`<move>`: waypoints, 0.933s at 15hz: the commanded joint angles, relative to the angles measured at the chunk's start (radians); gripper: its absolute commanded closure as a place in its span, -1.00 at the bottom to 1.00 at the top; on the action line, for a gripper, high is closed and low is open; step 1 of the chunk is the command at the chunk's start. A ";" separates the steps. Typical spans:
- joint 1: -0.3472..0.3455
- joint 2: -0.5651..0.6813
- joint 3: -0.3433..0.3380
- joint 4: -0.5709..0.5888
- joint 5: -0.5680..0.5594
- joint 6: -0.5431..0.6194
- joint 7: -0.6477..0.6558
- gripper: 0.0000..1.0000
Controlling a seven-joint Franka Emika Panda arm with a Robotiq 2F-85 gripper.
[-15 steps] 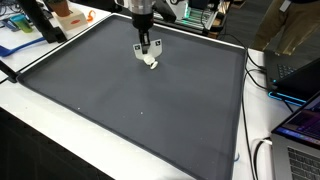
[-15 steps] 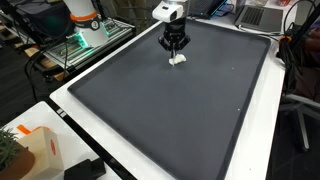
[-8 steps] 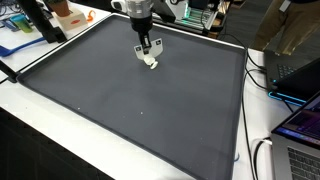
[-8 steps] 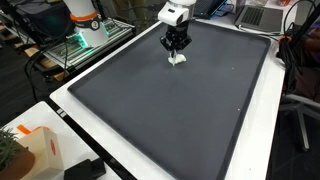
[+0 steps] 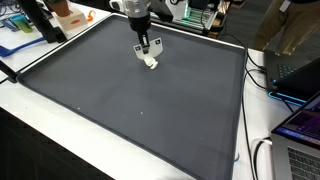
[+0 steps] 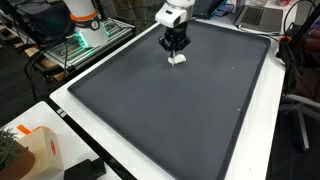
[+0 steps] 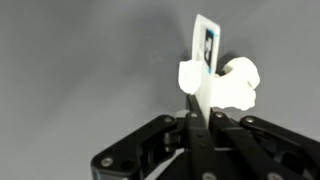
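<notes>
My gripper point(image 5: 148, 57) point(image 6: 176, 52) points down over the far part of a large dark mat point(image 5: 130, 110) point(image 6: 170, 115). It is shut on a small white object point(image 5: 151, 63) point(image 6: 179, 60). In the wrist view the gripper point(image 7: 198, 120) has its jaws pressed together on a thin flat white strip of that object point(image 7: 203, 75), which carries a small blue mark. A lumpy white body point(image 7: 232, 85) sticks out beside the strip. The object hangs at or just above the mat; I cannot tell whether they touch.
The mat lies on a white table point(image 5: 60, 140) point(image 6: 95, 130). An orange and white box point(image 6: 35, 145) and a black device point(image 6: 85, 170) sit near one corner. Laptops and cables point(image 5: 295, 115) line one side, and cluttered equipment point(image 6: 85, 30) stands behind the mat.
The wrist has shifted only very slightly. The gripper stays shut on the white object at nearly the same spot over the mat.
</notes>
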 commanded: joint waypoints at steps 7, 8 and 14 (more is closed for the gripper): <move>-0.055 -0.053 -0.009 -0.077 0.090 0.050 -0.022 0.98; -0.068 -0.062 -0.001 -0.087 0.131 0.058 -0.071 0.98; -0.115 -0.081 0.028 -0.116 0.370 0.105 -0.375 0.98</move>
